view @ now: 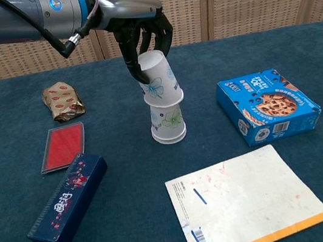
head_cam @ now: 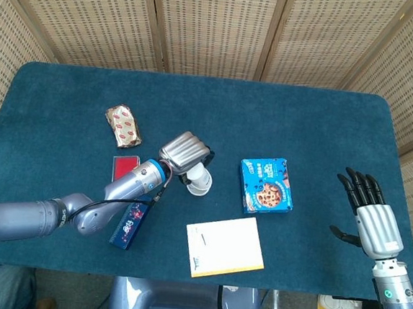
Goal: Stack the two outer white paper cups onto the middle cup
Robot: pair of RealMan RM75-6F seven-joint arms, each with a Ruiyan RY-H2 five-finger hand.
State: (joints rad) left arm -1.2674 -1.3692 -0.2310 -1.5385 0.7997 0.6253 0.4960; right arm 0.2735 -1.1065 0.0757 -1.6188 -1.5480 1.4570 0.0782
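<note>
An upside-down white paper cup with a floral print, the middle cup (view: pixel 169 125) (head_cam: pixel 199 187), stands at the table's centre. My left hand (view: pixel 142 33) (head_cam: pixel 185 153) grips a second white paper cup (view: pixel 158 79), also upside down and slightly tilted. Its rim sits over the top of the middle cup. In the head view the hand hides part of the held cup. My right hand (head_cam: pixel 370 216) hovers off the table's right end, fingers spread, holding nothing. Only these two cups show.
A blue cookie box (view: pixel 267 104) lies right of the cups and a white notepad (view: pixel 245 203) in front. To the left lie a red flat case (view: pixel 63 147), a long dark blue box (view: pixel 68 200) and a foil snack pack (view: pixel 63 101).
</note>
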